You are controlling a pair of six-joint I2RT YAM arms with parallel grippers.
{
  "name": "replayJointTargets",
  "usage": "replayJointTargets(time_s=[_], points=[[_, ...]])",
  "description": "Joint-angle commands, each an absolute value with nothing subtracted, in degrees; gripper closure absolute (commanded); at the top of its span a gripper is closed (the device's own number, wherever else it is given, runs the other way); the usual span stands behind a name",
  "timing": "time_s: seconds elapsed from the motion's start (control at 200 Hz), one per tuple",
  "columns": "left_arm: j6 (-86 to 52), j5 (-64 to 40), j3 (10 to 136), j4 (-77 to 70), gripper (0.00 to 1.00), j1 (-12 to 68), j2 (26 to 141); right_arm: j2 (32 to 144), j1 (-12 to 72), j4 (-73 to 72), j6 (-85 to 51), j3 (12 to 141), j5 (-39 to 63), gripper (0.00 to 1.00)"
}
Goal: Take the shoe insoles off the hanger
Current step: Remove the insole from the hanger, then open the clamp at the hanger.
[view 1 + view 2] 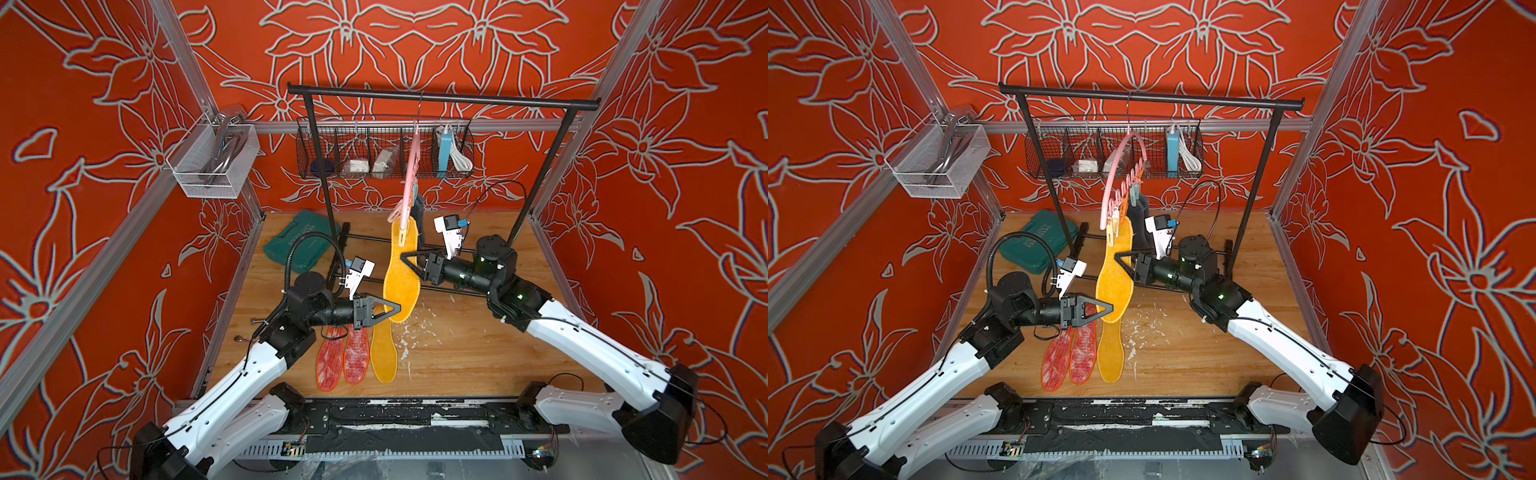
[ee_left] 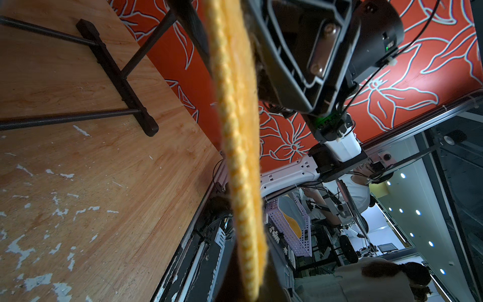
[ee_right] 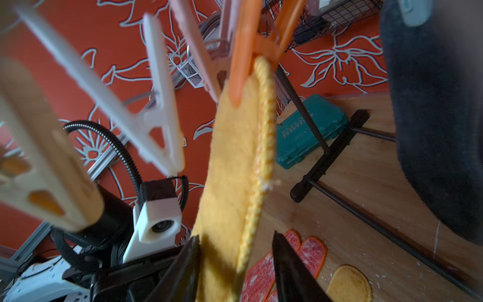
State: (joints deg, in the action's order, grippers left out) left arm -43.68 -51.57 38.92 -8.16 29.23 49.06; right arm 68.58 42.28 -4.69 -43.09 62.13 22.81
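Note:
A pink hanger [image 1: 411,166] [image 1: 1117,174] hangs from the black rack. An orange peg [image 3: 243,52] clamps the top of a mustard yellow insole [image 1: 401,282] [image 1: 1115,286] [image 3: 235,157]. My left gripper [image 1: 395,308] [image 1: 1109,308] is shut on this insole's lower end, whose stitched edge fills the left wrist view [image 2: 235,104]. My right gripper [image 1: 406,257] [image 1: 1120,255] [image 3: 235,235] is open, with one jaw on each side of the insole's upper half. Dark grey insoles [image 1: 419,216] [image 3: 431,104] hang behind it. Two red-white insoles [image 1: 330,365] [image 1: 356,359] and another yellow one [image 1: 383,353] lie flat on the table.
The black rack [image 1: 440,96] stands over the back of the wooden table [image 1: 478,357], its foot bars [image 3: 329,154] lying under the hanger. A green tool case [image 1: 301,245] lies at the back left. A wire basket [image 1: 384,151] and a white mesh basket [image 1: 214,162] hang on the walls.

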Motion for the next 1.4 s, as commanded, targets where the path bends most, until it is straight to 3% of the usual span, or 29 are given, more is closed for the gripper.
replayJointTargets(time_s=[0.0, 0.736, 1.166, 1.396], points=[[-41.6, -54.4, 39.8, -5.7, 1.00, 29.1, 47.3, 69.6, 40.8, -8.2, -46.6, 65.1, 21.8, 0.62], [-40.6, -56.4, 38.4, -2.2, 1.00, 29.0, 43.4, 79.7, 37.0, -13.6, -51.1, 77.6, 31.4, 0.64], [-38.0, -56.7, 38.1, 1.1, 1.00, 28.9, 43.3, 85.0, 36.2, -17.0, -55.4, 82.0, 34.5, 0.84], [-37.4, -56.4, 36.2, 2.9, 1.00, 29.0, 41.9, 85.0, 35.8, -14.2, -51.5, 82.5, 32.6, 0.81]])
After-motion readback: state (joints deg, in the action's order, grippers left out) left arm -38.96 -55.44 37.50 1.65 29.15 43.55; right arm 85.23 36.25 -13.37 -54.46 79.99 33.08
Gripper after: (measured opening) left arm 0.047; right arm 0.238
